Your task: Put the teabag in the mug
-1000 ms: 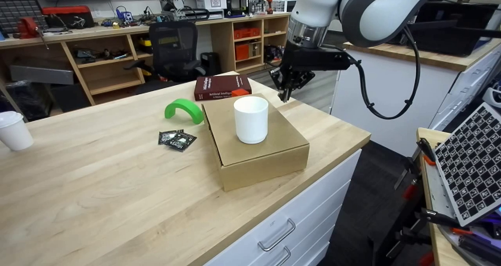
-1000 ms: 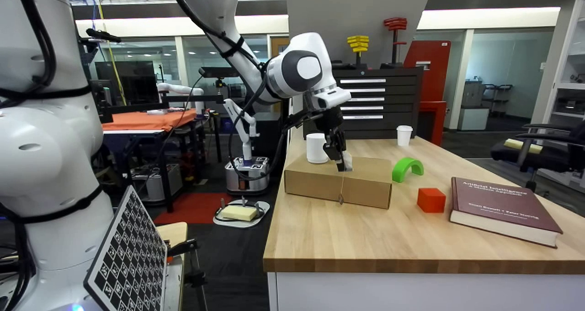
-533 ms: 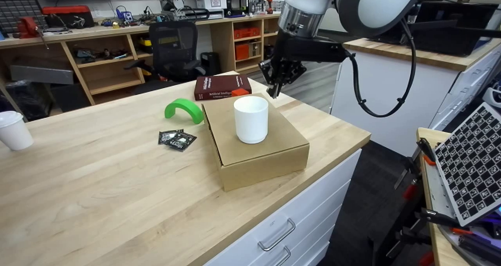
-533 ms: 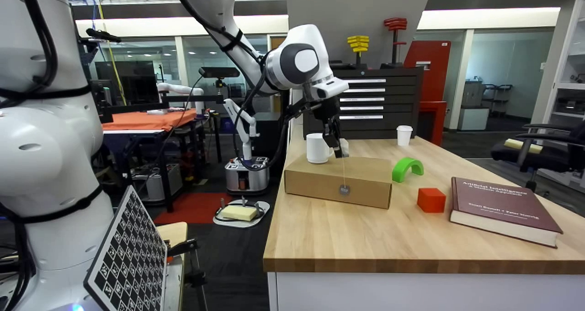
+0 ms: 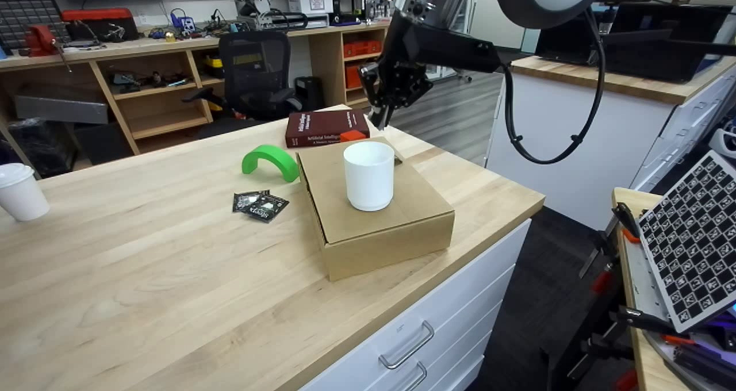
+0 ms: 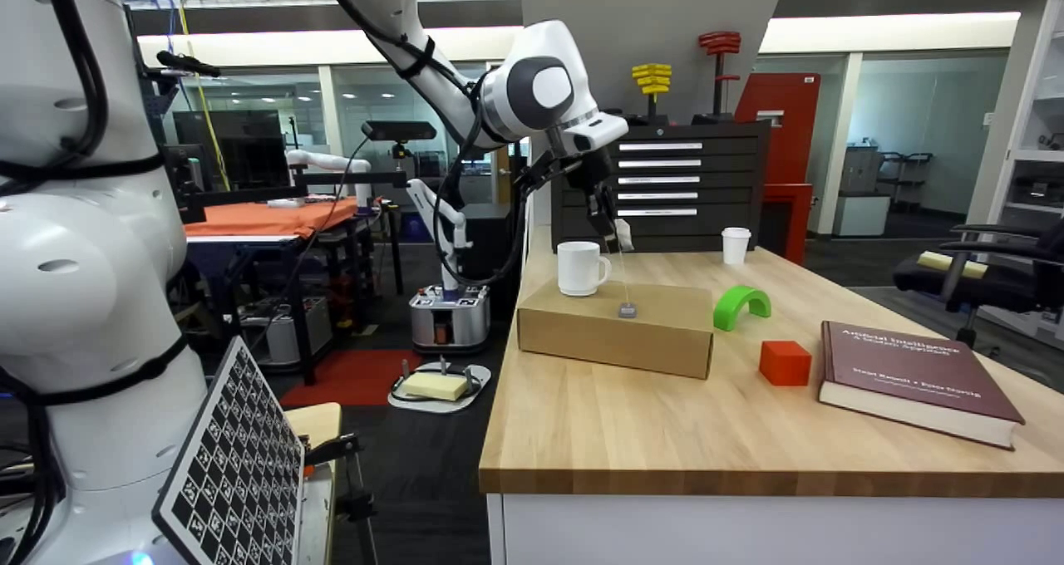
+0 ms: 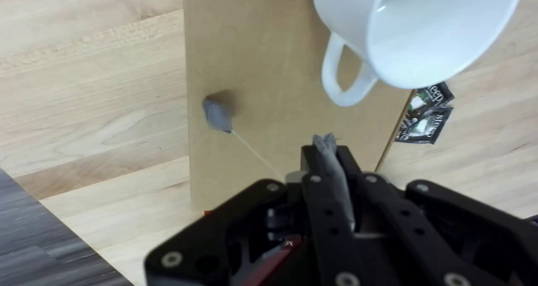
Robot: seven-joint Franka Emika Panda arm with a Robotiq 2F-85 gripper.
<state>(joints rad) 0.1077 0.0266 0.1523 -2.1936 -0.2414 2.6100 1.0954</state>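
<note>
Pinching teabag [image 6: 624, 233]: gripper [image 7: 327, 153] nearly closed, fingertips squeezed on it, its edge poking out near centre of wrist view. Versus 1 s ago, gripper is higher in both exterior views and further left in one. Hanging tag [image 6: 628, 310], earlier against front face of box [image 6: 615, 336] in an exterior view, now shows against its top. Mug [image 6: 578, 268] unmoved, upright on box at frame centre, handle [image 6: 608, 267] now uncovered; teabag up and right of it. 2 dark packets [image 5: 266, 208] unmoved, left of centre.
</note>
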